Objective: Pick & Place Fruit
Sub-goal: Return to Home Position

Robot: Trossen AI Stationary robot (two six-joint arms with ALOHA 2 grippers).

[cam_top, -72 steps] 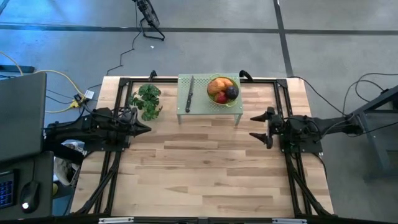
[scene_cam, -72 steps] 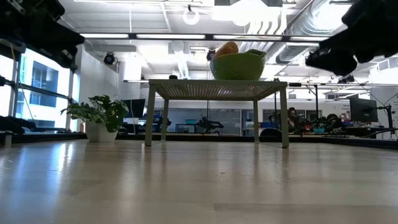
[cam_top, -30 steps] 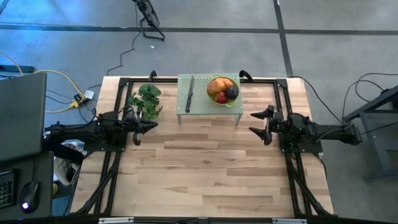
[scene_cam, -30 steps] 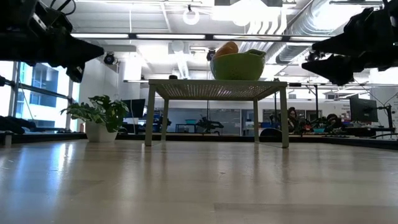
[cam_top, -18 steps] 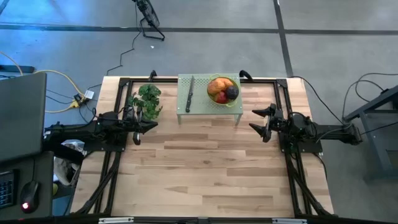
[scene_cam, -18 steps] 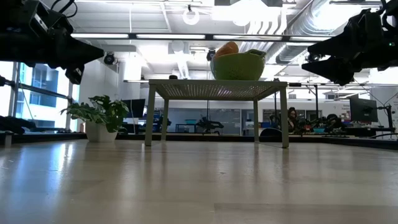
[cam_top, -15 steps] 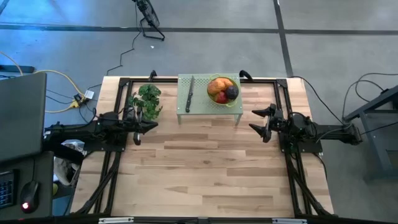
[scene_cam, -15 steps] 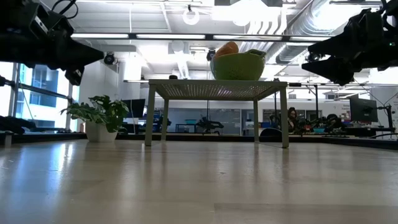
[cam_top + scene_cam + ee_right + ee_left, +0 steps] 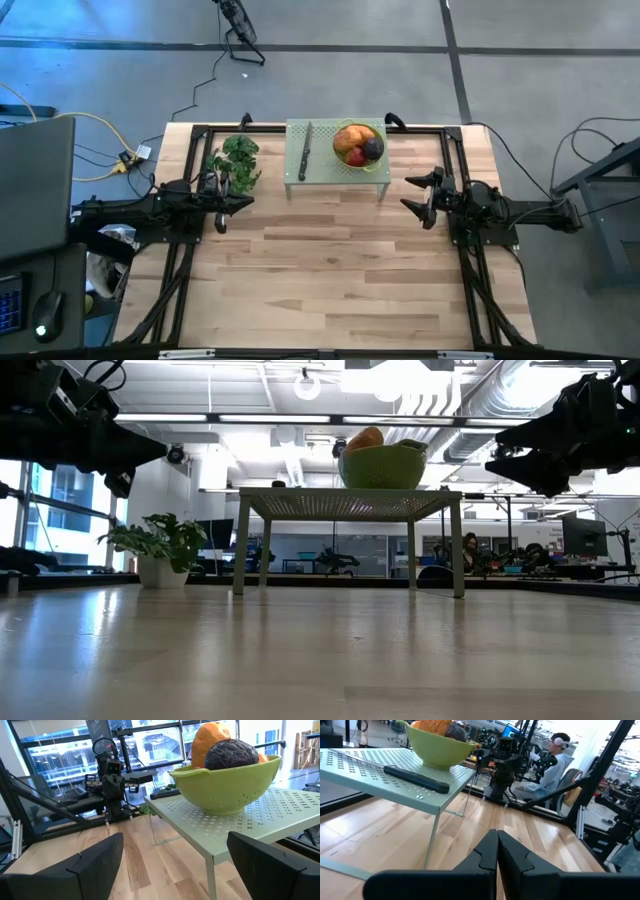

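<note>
The fruit [image 9: 358,144] lies heaped in the green strainer bowl [image 9: 225,790], which stands at the right end of the pale green perforated shelf [image 9: 325,168] at the far edge of the table [image 9: 330,270]. A dark purple plum [image 9: 230,752] sits at the front of the heap with an orange mango [image 9: 210,737] behind it, and from above a red piece shows at the bowl's near side. The black knife [image 9: 305,150] lies on the shelf's left half, well apart from the bowl.

Neither gripper touches any of it. The right gripper [image 9: 406,194] hangs above the table just off the shelf's right front corner, its fingers [image 9: 95,862] spread wide with nothing between them; the bowl is near, ahead of it and to one side. The left gripper [image 9: 248,200] hangs off the shelf's left front corner, beside the leafy plant [image 9: 237,160], with its fingers [image 9: 487,855] pressed together and nothing held. The knife is the nearer thing to it, the bowl farther along the shelf.

Against the picture from 2.4 seconds ago, the left gripper has reached a little farther in toward the table's middle, and the right arm has straightened, its gripper a little nearer the shelf. Over the last half second neither arm has shifted. The fruit, bowl and knife lie as they did.

In the left wrist view a person [image 9: 557,760] sits in the room beyond the table.
</note>
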